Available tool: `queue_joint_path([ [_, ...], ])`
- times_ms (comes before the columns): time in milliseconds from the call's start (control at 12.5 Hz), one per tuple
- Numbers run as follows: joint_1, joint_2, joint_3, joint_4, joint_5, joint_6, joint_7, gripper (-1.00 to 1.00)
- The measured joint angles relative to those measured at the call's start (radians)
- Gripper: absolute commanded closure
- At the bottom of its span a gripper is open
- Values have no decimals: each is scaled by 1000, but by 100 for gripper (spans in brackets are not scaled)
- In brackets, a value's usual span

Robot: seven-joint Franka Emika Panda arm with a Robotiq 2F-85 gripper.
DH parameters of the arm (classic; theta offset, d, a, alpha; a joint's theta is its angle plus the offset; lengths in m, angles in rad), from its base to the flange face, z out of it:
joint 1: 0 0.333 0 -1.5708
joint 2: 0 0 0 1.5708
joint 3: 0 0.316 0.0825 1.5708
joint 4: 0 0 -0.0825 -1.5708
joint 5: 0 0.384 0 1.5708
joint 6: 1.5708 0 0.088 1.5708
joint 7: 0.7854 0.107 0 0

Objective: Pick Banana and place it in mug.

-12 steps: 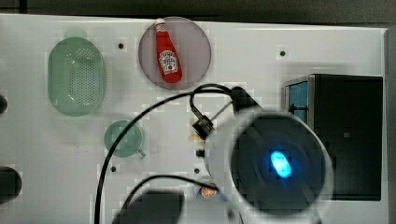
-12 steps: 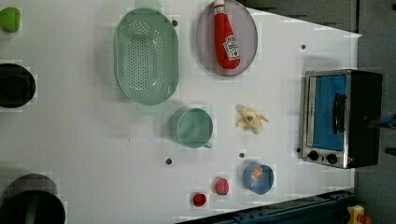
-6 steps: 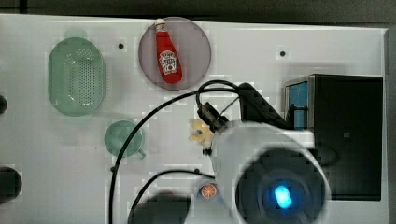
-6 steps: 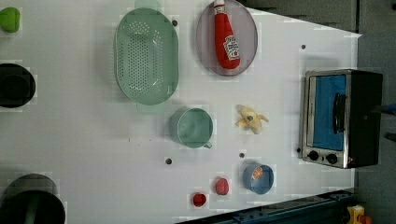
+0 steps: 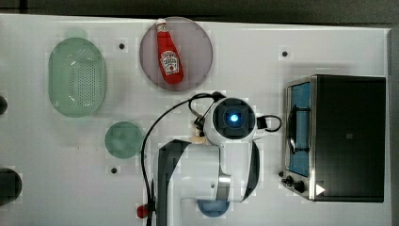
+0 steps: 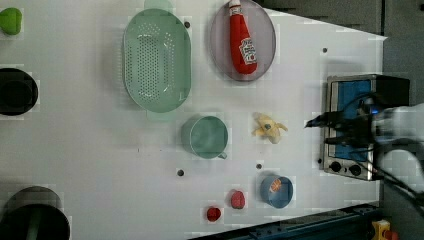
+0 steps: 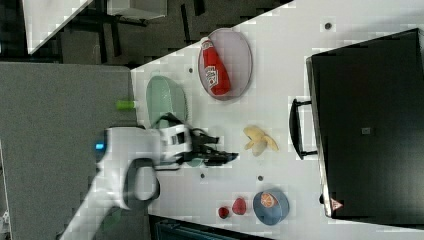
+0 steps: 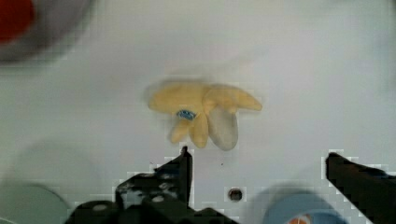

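The claw (image 8: 257,163) hangs spread above the banana (image 8: 204,114), which lies on the worktop (image 6: 100,150) beside the mug (image 6: 205,137).

In the left view, the banana (image 6: 268,128) lies on the table (image 6: 90,165) just to the right of the mug (image 6: 205,137), apart from it. Above the mug in the left view sits the basket (image 6: 156,60), and to the basket's right the plate (image 6: 265,37) carries the ketchup bottle (image 6: 242,39). The toaster oven (image 6: 350,125) stands at the left view's right, well beyond the banana. Below the banana in the left view rests the bowl (image 6: 276,191), with two small fruits (image 6: 238,199) to the bowl's left.
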Motion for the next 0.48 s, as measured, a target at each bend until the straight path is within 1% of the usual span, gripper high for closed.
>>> queue_joint_path([
  [320, 15, 86, -18, -88, 10, 164, -267, -100],
  [480, 16, 138, -17, -96, 10, 238, -372, -100],
])
